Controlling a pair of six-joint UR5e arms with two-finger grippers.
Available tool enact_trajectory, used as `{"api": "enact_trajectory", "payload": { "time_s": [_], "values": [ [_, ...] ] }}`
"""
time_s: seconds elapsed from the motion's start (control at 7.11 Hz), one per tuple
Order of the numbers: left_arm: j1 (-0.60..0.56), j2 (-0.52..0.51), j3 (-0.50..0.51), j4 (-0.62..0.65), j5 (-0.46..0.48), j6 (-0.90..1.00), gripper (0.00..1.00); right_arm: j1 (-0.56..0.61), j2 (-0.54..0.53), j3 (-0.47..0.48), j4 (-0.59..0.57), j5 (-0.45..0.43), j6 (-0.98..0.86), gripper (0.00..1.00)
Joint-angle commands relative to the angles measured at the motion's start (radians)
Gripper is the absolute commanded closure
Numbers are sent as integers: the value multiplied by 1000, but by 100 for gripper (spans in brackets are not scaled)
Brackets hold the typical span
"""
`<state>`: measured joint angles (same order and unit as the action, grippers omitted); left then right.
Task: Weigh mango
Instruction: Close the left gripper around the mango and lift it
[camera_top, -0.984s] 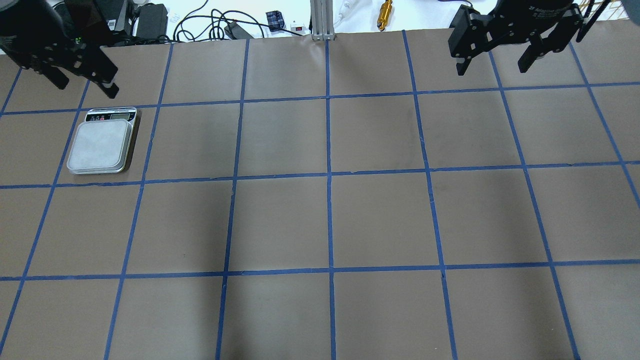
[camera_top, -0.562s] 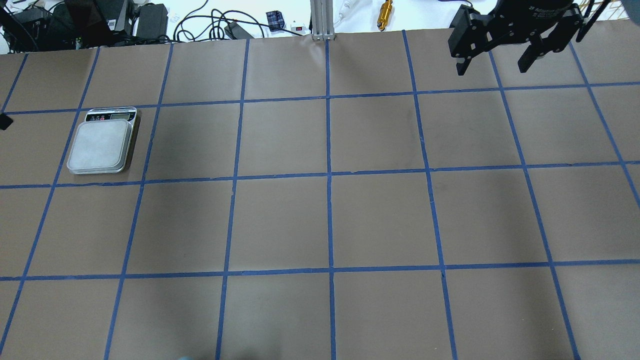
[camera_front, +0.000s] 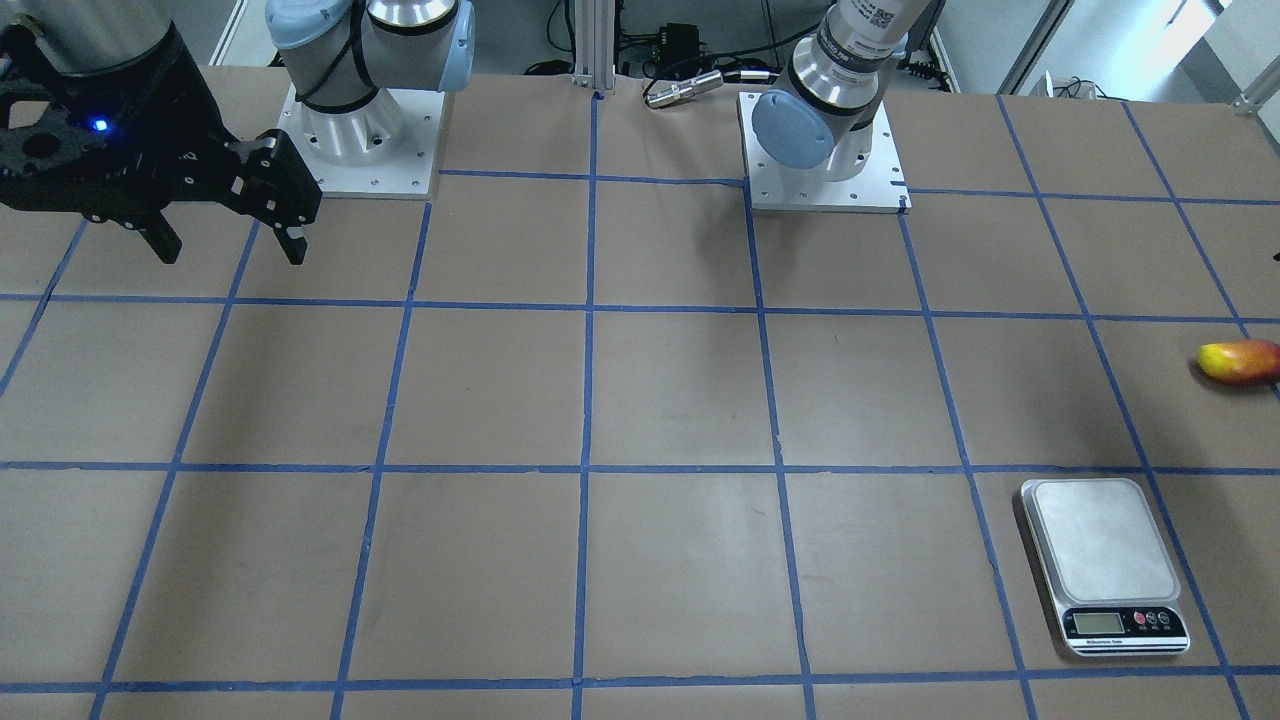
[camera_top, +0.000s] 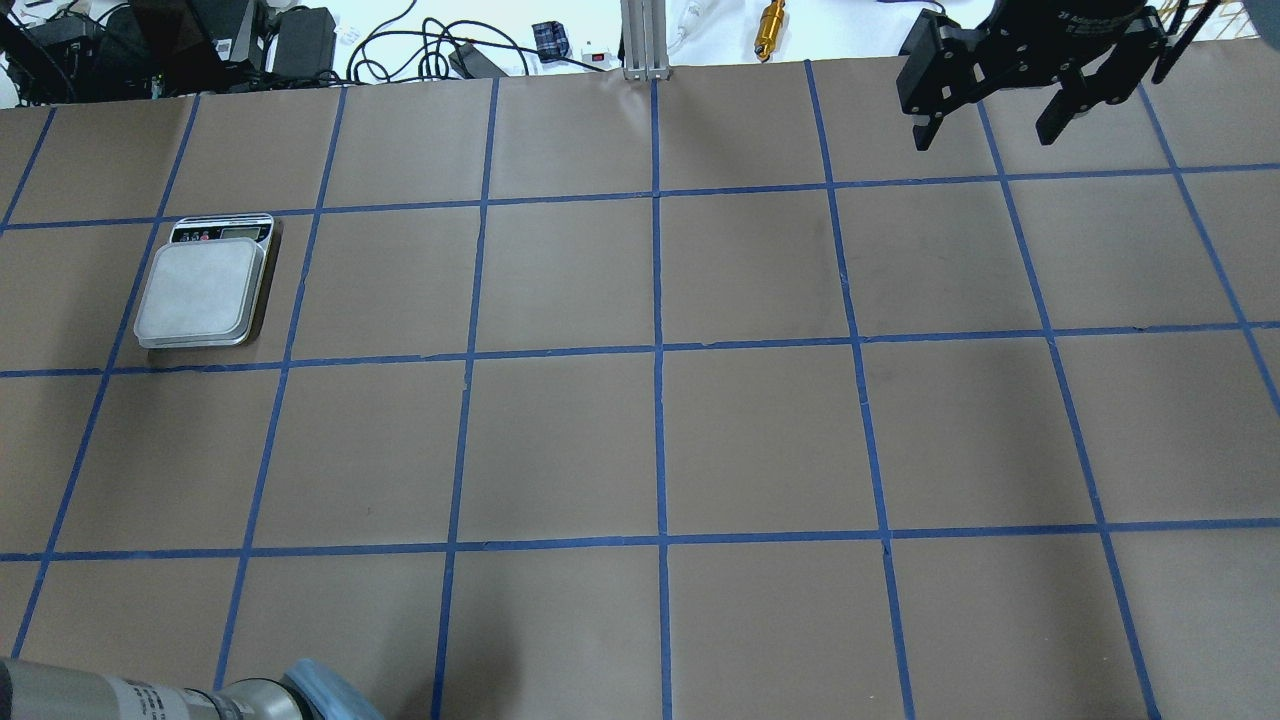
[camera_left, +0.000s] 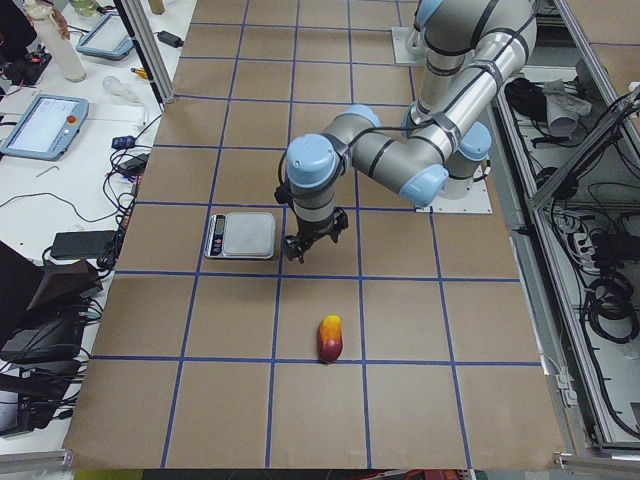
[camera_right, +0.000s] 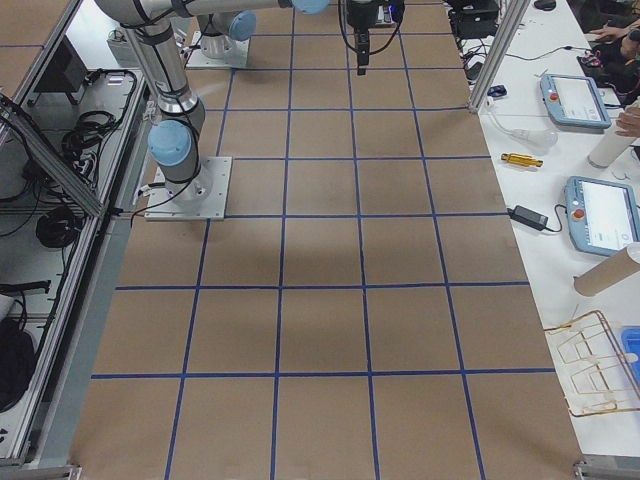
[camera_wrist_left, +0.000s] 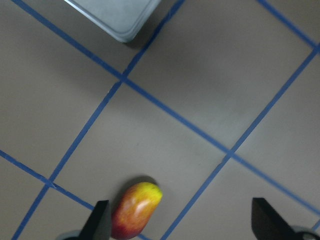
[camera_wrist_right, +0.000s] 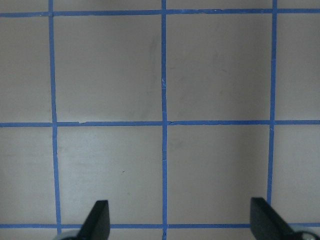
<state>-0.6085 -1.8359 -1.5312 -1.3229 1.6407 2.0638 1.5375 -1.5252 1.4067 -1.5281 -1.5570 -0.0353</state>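
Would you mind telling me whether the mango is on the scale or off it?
Off. The mango lies on the table, apart from the scale, whose platform is bare.

No text can be read in full. White lettering is printed on the body of the right gripper (camera_top: 983, 138) in the overhead view, but it is cut by the picture's edge and too small to be made out. A black-and-white coded label is seen on the left arm (camera_front: 850, 60) in the front-facing view. A line of tiny print and coloured buttons are found beside the grey display of the scale (camera_front: 1105, 560), yet no letters or digits can be told.
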Motion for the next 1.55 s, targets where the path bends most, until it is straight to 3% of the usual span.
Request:
{"api": "enact_trajectory", "payload": {
  "time_s": [0.0, 0.42, 1.12, 1.27, 1.41],
  "values": [
    [106, -148, -27, 182, -5, 355, 0, 1, 0, 0, -1, 0, 0, 0],
    [162, -288, 8, 261, -28, 539, 0, 0, -1, 0, 0, 0, 0, 0],
    [173, -352, 8, 312, -85, 605, 0, 1, 0, 0, 0, 0, 0, 0],
    [173, -356, 5, 312, -110, 605, 4, 1, 0, 0, 0, 0, 0, 0],
    [173, -359, 3, 312, -110, 601, 16, 1, 0, 0, 0, 0, 0, 0]
  ]
}}
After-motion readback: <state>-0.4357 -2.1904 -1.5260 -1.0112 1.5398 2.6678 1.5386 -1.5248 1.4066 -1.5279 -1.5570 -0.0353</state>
